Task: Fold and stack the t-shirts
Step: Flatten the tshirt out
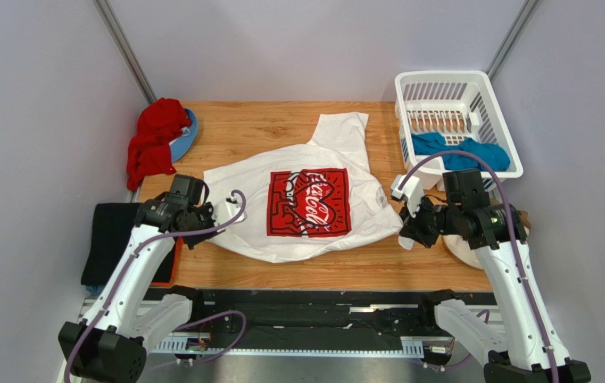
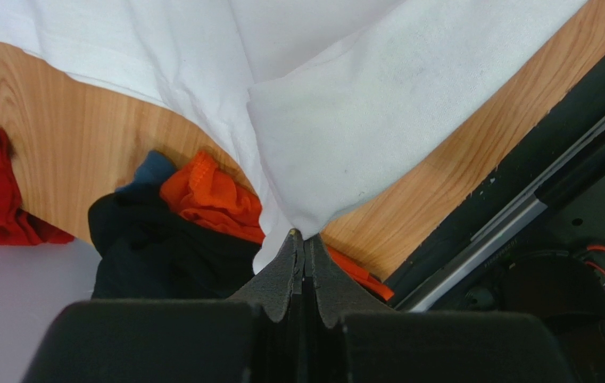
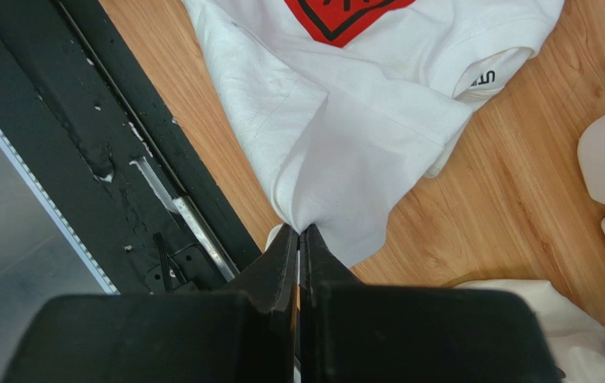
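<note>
A white t-shirt (image 1: 305, 231) with a red square Coca-Cola print lies spread on the wooden table, its print facing up. My left gripper (image 1: 208, 219) is shut on its near left corner, and the left wrist view shows white cloth (image 2: 361, 120) pinched at the closed tips (image 2: 304, 236). The right gripper (image 1: 404, 236) is shut on the near right corner; its tips (image 3: 299, 230) also pinch bunched white cloth (image 3: 345, 152). A black t-shirt (image 1: 113, 239) and an orange one (image 2: 209, 195) lie stacked off the table's left edge. A teal t-shirt (image 1: 461, 153) sits in the basket.
A white plastic basket (image 1: 445, 77) stands at the back right. A red cloth (image 1: 153, 140) lies on a blue item (image 1: 188, 136) at the back left corner. A cream cloth (image 1: 461, 249) lies under the right arm. The black rail (image 1: 305, 299) runs along the near edge.
</note>
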You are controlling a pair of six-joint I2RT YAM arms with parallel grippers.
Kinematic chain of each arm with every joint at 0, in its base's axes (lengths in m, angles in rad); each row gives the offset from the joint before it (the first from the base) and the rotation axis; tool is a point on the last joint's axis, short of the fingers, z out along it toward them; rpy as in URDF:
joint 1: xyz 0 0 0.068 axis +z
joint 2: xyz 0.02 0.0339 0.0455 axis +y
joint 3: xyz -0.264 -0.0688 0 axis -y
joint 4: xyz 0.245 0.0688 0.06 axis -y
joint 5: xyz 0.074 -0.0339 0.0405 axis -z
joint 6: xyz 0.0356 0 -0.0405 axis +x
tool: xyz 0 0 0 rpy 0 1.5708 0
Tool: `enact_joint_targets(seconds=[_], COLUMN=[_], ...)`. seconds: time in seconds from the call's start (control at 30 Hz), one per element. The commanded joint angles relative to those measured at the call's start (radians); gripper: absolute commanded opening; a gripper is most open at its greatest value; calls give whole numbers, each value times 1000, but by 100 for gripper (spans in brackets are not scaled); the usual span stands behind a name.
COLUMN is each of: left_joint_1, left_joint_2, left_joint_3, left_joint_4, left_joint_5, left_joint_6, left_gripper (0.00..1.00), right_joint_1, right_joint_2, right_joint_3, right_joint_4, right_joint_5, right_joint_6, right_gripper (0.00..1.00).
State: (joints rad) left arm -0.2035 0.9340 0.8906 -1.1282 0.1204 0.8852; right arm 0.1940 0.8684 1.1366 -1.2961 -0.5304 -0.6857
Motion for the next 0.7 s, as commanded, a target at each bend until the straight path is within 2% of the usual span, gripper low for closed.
enact_joint_targets(seconds=[0.0,0.2,0.33,0.47,0.53,0.57,0.63,0.67], left_joint_1=[-13,-19,-19,-19,-19,-19,-19,-19], left_joint_2=[38,95,120,108,92,88,85,91], left_joint_3=[-9,-9,-12,-10,-9,-4,1,13], left_joint_4=[-39,-22,-22,-10,33,56,163,209], left_joint_5=[-99,-117,-151,-153,-150,-143,-131,-127], left_joint_6=[32,34,58,92,107,107,94,60], left_gripper=[5,15,36,48,50,52,57,59], right_joint_1=[-1,-2,-2,7,7,5,5,5], right_joint_2=[7,4,14,26,38,41,49,53], right_joint_3=[-6,-55,-67,-97,-92,-87,-71,-69], right_joint_4=[-264,-328,-370,-367,-353,-335,-217,-90], right_joint_5=[70,130,152,184,187,185,193,201], right_joint_6=[-169,-224,-253,-268,-276,-270,-211,-175], right_gripper=[0,3,29,63,72,73,76,77])
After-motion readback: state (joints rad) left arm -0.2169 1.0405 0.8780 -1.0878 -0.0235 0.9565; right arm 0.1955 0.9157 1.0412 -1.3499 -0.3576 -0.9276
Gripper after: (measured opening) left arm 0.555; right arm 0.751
